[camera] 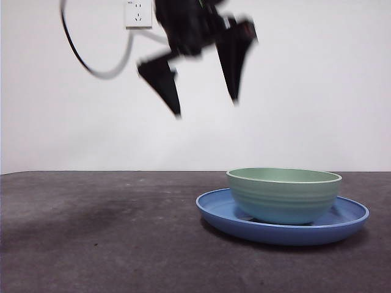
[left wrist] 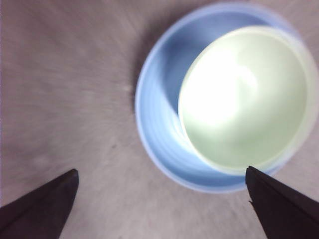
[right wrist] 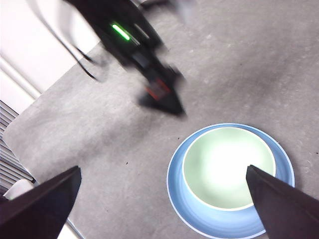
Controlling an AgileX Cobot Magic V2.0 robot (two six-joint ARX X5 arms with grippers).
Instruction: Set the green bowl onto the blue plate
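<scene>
The green bowl (camera: 284, 195) sits upright on the blue plate (camera: 215, 210). The left gripper (camera: 204, 107) hangs above, jaws apart, empty. The right gripper (right wrist: 162, 204) is likewise spread wide, empty.

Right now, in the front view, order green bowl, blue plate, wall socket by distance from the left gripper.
1. green bowl, below and beside the left gripper.
2. blue plate, under the bowl; nearly equal.
3. wall socket, on back wall.

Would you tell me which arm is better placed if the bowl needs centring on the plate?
Probably the left. The left gripper, jaws open and empty, hangs just beside the green bowl, which sits off-centre on the blue plate. The right gripper looks higher up.
</scene>
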